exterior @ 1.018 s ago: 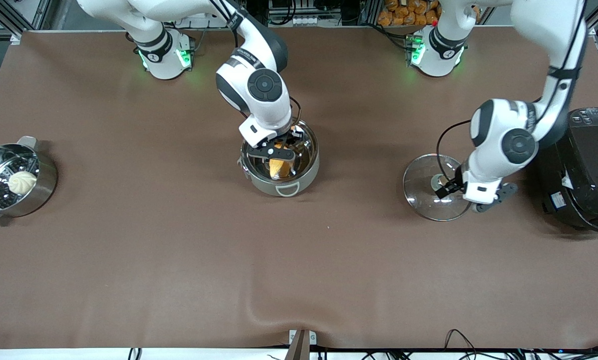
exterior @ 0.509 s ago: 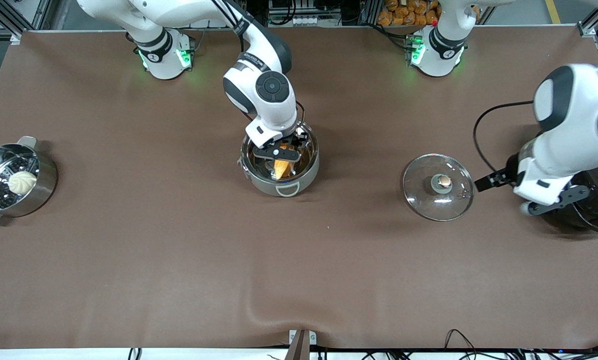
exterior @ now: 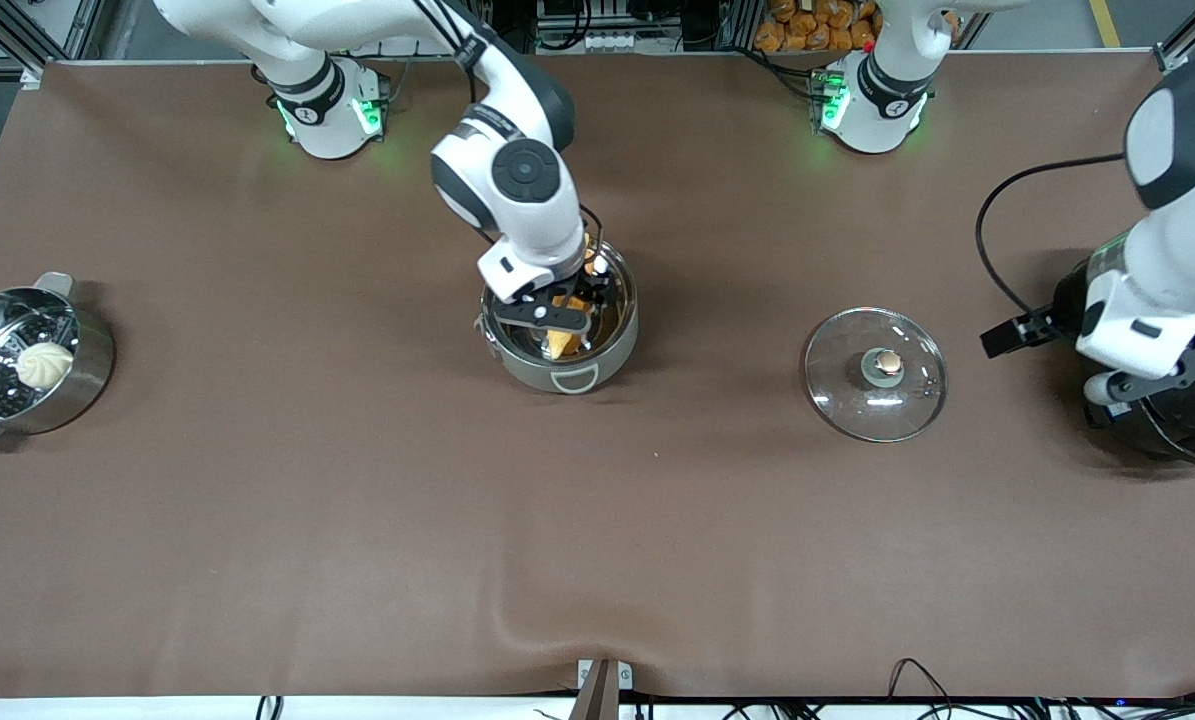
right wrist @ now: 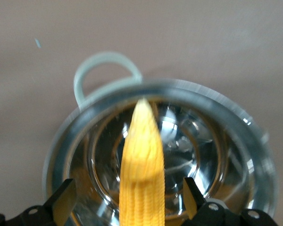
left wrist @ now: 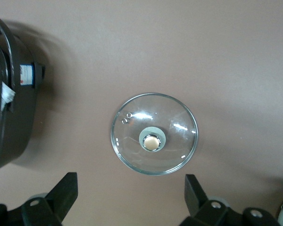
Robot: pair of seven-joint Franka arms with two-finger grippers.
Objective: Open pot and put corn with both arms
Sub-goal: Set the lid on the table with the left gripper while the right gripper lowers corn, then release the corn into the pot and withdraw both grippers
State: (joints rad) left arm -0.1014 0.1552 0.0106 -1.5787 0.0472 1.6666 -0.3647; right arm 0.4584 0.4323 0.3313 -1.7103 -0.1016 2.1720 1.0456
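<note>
I have the right gripper (exterior: 562, 316) down at the mouth of the pot (exterior: 625, 325), just above the centre of the front view. In the right wrist view its fingers (right wrist: 63, 197) are spread wide. The corn (exterior: 557, 343) runs between them with a clear gap on each side, so the tool is released and grips nothing. The cob sits inside the pot's shiny bowl, and its tapered tip points toward the grey loop handle (exterior: 573, 380) on the side nearer the front camera.

The pot is uncovered. Its glass lid (exterior: 842, 395) lies flat on the brown table (exterior: 357, 500), at about the same height in the frame as the pot, well apart from it toward the left arm's end. The tan knob (exterior: 888, 363) faces up.

The left gripper (exterior: 1152, 380) hangs at the frame's edge over the rim of the black rice cooker (exterior: 1192, 430), beside the lid and not touching it. The left wrist view looks straight down on the lid, with both fingers (left wrist: 61, 193) held wide apart and empty.

At the right arm's end of the table, at mid-height of the frame, stands the steel steamer pot (exterior: 97, 350) with a white bun (exterior: 45, 364) on its perforated insert.
</note>
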